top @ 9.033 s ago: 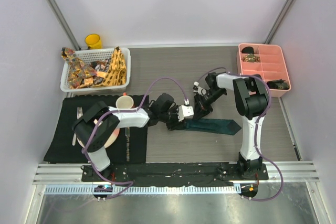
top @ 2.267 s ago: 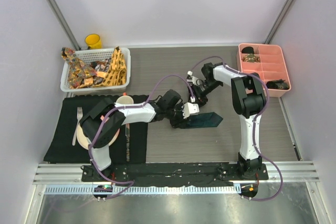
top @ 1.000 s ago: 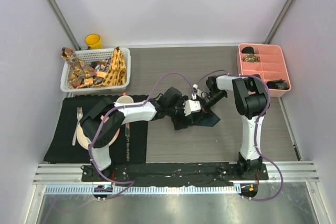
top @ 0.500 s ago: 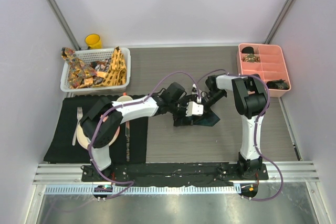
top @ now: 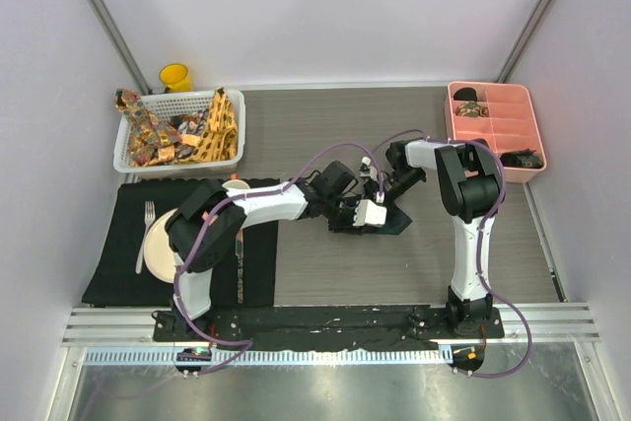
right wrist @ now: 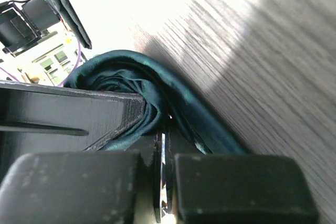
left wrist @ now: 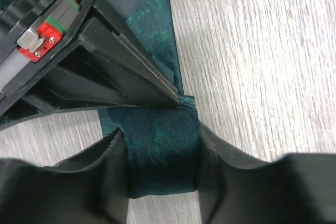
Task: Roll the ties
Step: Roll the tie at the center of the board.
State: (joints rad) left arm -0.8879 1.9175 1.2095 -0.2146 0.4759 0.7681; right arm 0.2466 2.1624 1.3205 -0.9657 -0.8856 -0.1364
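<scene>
The dark teal tie [top: 394, 222] lies mid-table, mostly rolled up, with a short flat tail. In the left wrist view the roll [left wrist: 163, 150] sits between my left gripper's fingers [left wrist: 226, 171], which are shut on it. My left gripper [top: 367, 212] is low over the table. My right gripper [top: 386, 194] is shut, its tips touching the tie at the roll's edge [left wrist: 176, 95]. In the right wrist view the roll [right wrist: 121, 77] bulges just past the closed right gripper [right wrist: 163, 145]. Patterned packets [top: 187, 130] lie in the basket.
A white basket [top: 123, 160] stands at the back left with a yellow cup [top: 175, 77] behind it. A pink compartment tray [top: 490, 125] is at the back right. A black placemat [top: 113, 263] at the left holds a plate [top: 158, 248], a fork [top: 146, 229] and a cup [top: 234, 189].
The tie's flat part has shrunk from a long strip to a short tail as the roll grew. My left gripper has moved right with the roll. The right gripper stays by it.
</scene>
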